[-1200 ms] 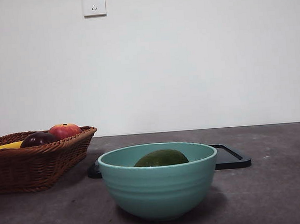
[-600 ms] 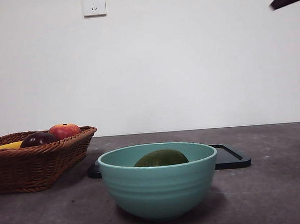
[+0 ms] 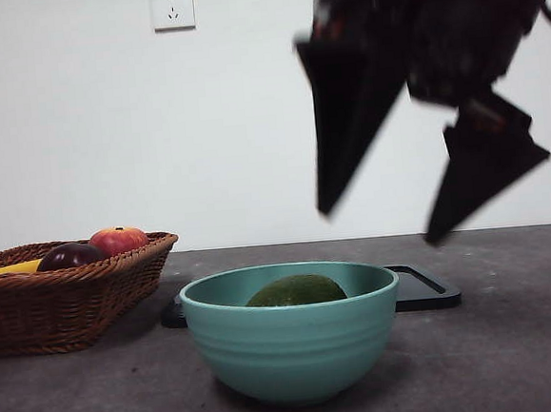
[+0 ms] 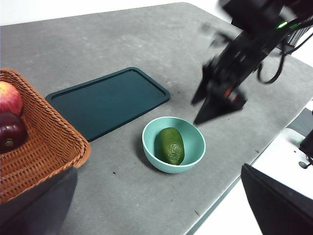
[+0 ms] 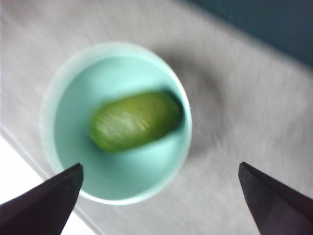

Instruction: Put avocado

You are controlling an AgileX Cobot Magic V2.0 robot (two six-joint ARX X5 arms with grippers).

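The right pincer hangs low, jaws spread wide, empty.

Avocado inside bowl, bowl on tabletop near front edge. Tray flat on tabletop just behind bowl. Basket left of bowl, apple and plum inside. Right end effector above bowl, jaws wide apart, touching nothing. Wall socket high behind.
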